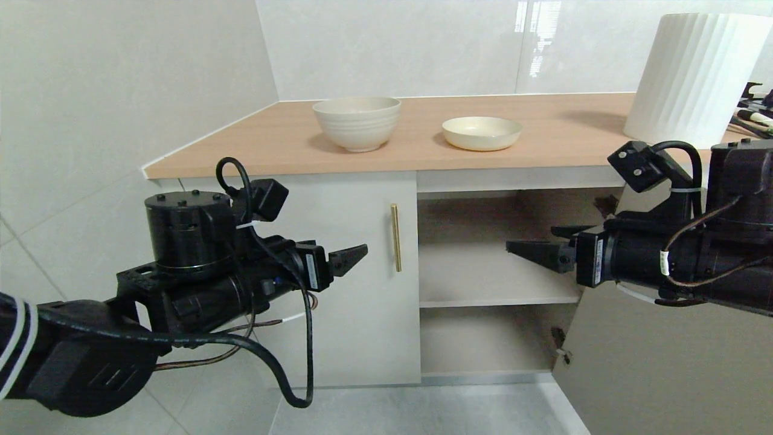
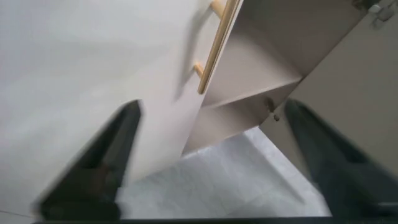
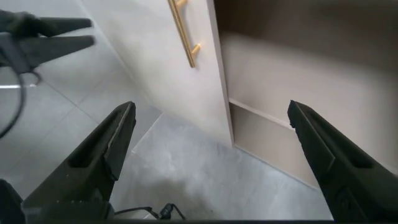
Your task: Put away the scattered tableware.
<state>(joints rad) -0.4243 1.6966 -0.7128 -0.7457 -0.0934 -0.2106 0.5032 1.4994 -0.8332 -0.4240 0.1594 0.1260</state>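
Rims look best to pinch: the ribbed cream ceramic bowl (image 1: 357,122) and shallow cream ceramic dish (image 1: 481,132) seem stiff, slick, breakable. My left gripper (image 1: 356,254) and right gripper (image 1: 531,241) gape wide.

head camera facing cabinet (image 1: 362,302), wrist cameras sharing handle (image 3: 182,31)

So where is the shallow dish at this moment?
In the head view, the shallow dish sits on the wooden counter, to the right of the deeper bowl and above the open cabinet shelf.
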